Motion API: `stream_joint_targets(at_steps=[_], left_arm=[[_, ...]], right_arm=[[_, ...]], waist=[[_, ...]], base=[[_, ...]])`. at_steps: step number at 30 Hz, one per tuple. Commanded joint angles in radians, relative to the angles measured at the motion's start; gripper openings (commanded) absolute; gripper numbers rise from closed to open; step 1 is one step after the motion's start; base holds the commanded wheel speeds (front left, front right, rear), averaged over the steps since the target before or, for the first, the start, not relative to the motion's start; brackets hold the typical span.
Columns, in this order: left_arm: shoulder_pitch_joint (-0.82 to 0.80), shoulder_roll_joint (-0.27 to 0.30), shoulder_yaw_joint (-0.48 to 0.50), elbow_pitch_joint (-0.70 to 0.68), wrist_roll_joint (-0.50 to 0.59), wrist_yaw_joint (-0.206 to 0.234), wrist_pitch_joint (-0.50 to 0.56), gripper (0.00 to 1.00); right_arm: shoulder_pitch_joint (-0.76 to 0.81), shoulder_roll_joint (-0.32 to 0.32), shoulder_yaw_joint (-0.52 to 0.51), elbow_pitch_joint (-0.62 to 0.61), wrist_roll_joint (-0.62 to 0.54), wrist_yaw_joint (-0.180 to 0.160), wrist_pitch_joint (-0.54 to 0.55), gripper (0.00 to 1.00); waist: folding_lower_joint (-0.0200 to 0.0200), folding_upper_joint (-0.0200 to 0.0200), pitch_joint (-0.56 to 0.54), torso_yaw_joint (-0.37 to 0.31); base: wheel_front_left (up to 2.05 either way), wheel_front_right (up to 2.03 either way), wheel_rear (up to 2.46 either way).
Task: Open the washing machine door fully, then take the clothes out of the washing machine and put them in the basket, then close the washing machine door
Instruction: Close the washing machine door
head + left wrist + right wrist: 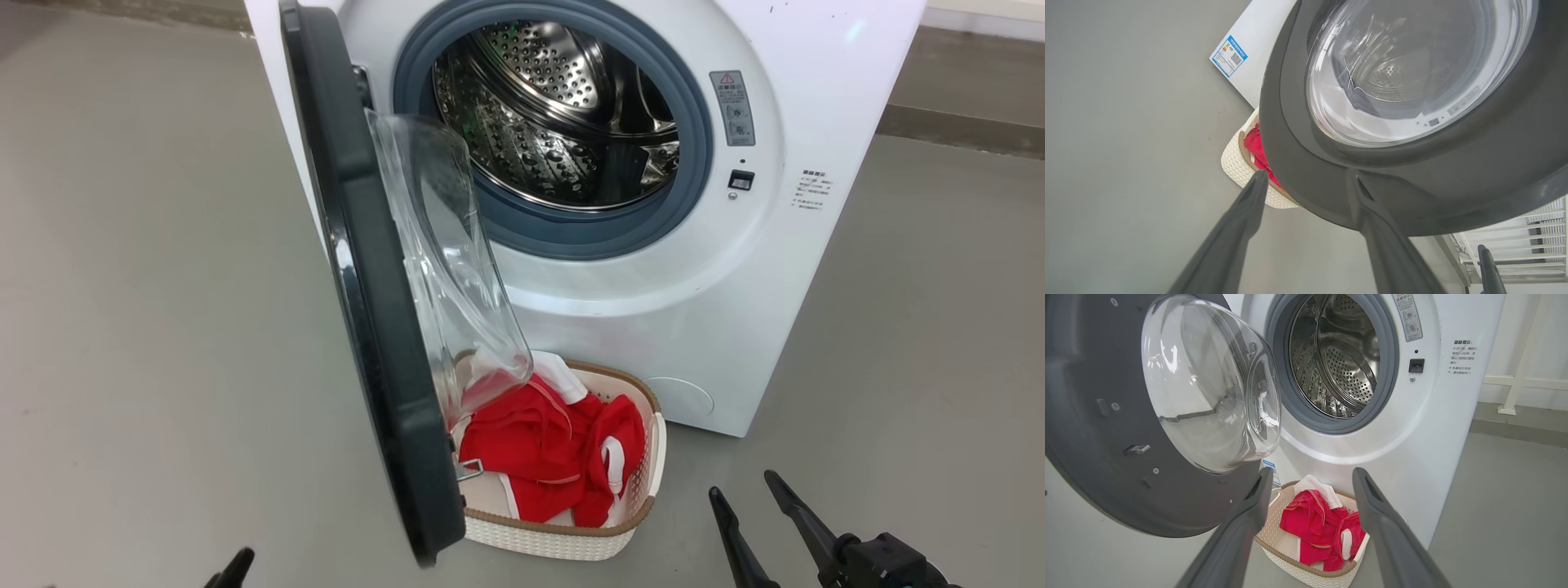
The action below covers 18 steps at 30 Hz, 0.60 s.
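I'm looking down at the white boxy front-loading washing machine point(735, 327), and its large round door with the wide glossy black rim point(367, 327) stands swung out on the hinge at the left of the head view, almost edge-on to that camera. The door's bulging clear glass bowl window point(441, 269) faces the opening. Inside the grey rubber gasket ring point(571, 237) the perforated steel drum point(563, 106) shows bare shiny metal. The small cream-white perforated plastic basket with the brown woven-look rim point(571, 539) sits on the grey floor point(122, 286) close against the front of the machine, below the opening, with its left part hidden behind the lower edge of the door. The bright red fabric clothes with white trim point(547, 457) lie heaped inside the basket. My right gripper point(743, 483) hovers low at the right, well apart from the basket, its two dark fingers spread wide with nothing between them; through its wrist camera the basket and clothes sit framed between the fingers. My left gripper point(1308, 175) is on the outer side of the door, fingers also spread wide and gripping nothing, tips just by the black rim; I cannot tell whether they touch it. Past the left finger a corner of the basket peeks out from behind the door, and a small blue label sticker point(1229, 56) shows on the machine's side.
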<state>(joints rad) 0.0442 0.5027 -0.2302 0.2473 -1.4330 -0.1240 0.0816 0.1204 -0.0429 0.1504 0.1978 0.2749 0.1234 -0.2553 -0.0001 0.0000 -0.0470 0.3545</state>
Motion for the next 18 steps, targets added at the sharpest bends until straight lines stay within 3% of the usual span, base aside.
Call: stream_joint_targets(at_steps=[1, 4, 11, 15, 18], left_arm=[[-0.028, 0.014, 0.034, 0.003, 0.020, -0.007, -0.035, 1.00], [-0.022, 0.004, 0.015, 0.035, 0.062, -0.007, -0.079, 1.00], [-0.033, -0.045, -0.059, 0.145, 0.214, -0.007, -0.291, 1.00], [-0.043, -0.067, -0.081, 0.194, 0.327, -0.007, -0.337, 1.00], [-0.049, -0.102, -0.029, 0.198, 0.428, -0.007, -0.342, 1.00]], right_arm=[[-0.022, -0.007, 0.028, -0.020, 0.006, 0.007, -0.006, 1.00], [-0.024, -0.007, 0.030, -0.019, 0.008, 0.007, -0.006, 1.00], [-0.026, -0.007, 0.034, -0.016, 0.010, 0.007, -0.006, 1.00], [-0.025, -0.007, 0.031, -0.014, 0.011, 0.007, -0.006, 1.00], [-0.023, -0.007, 0.027, -0.014, 0.012, 0.007, -0.006, 1.00]], waist=[[0.0001, 0.0000, 0.001, 0.002], [0.0001, 0.0000, 0.001, 0.002], [0.0001, 0.0000, 0.007, 0.002], [0.0001, 0.0000, 0.008, 0.003], [0.0001, 0.0000, 0.006, 0.006]], base=[[0.00, 0.00, 0.00], [0.00, 0.00, 0.00], [0.00, 0.00, 0.00], [0.00, 0.00, 0.00], [0.00, 0.00, 0.00]])
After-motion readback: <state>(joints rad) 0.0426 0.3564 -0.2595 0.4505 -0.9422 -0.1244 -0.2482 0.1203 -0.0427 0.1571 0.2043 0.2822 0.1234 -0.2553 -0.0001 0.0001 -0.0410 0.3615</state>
